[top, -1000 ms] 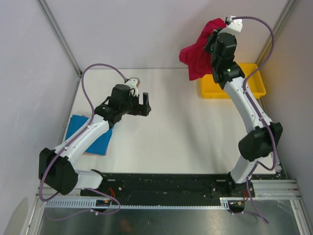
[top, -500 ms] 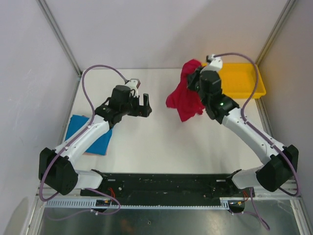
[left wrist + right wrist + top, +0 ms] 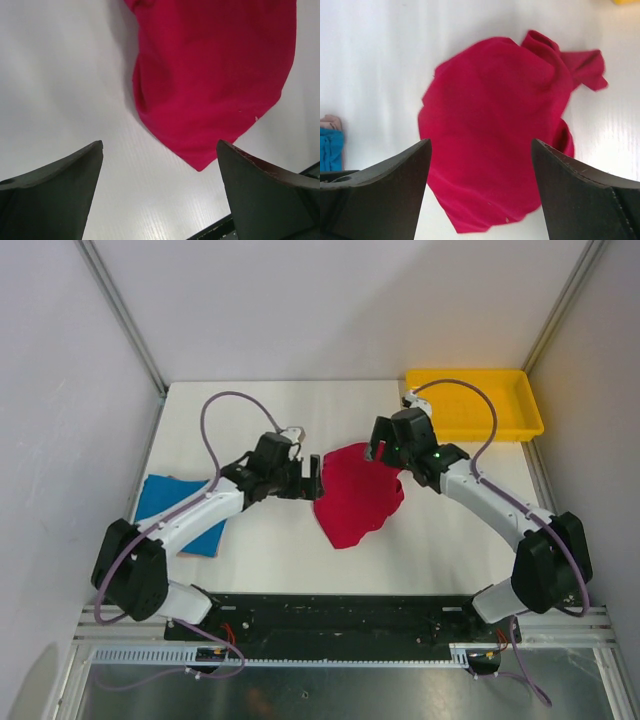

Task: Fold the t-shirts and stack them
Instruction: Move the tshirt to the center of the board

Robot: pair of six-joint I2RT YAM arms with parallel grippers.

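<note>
Blue t-shirt (image 3: 165,502): folded, at the table's (image 3: 250,415) left edge.
Red t-shirt (image 3: 358,498): crumpled mid-table, open surface around.
Left gripper (image 3: 313,480): jaws apart, empty, beside Red t-shirt's left edge.
Right gripper (image 3: 378,452): jaws apart, empty, above its far edge.
Yellow tray (image 3: 512,408): far right corner.

A yellow plastic tray (image 3: 515,408) sits flat on the white worktop (image 3: 290,565) at my far right corner, near the wall. Pale grey walls (image 3: 300,310) stand on three sides, with slanting metal posts (image 3: 120,315) at the back corners. A black plate (image 3: 340,615) runs along my near edge.
</note>
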